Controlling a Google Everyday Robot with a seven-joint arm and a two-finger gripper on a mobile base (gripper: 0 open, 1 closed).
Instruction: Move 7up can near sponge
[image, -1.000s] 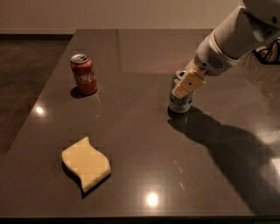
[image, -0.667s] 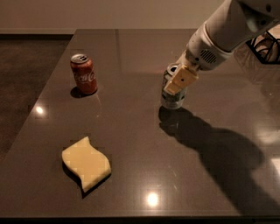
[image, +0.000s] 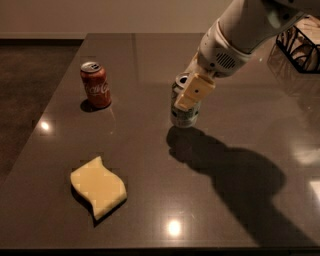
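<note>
Tool (image: 184, 101) around 7up can (image: 183, 119), dark table (image: 150, 165)

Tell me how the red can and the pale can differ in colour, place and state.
The red can is red with white lettering, while the pale can is silvery and greenish. The red can stands free on the left of the table, while the pale can is near the middle. Nothing touches the red can, while the gripper is shut on the pale can. Both are upright and look alike in size.

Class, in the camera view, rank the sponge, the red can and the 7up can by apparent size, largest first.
1. sponge
2-3. red can and 7up can look alike; unranked.
The tool, right of centre, grips the 7up can, hiding part.
</note>
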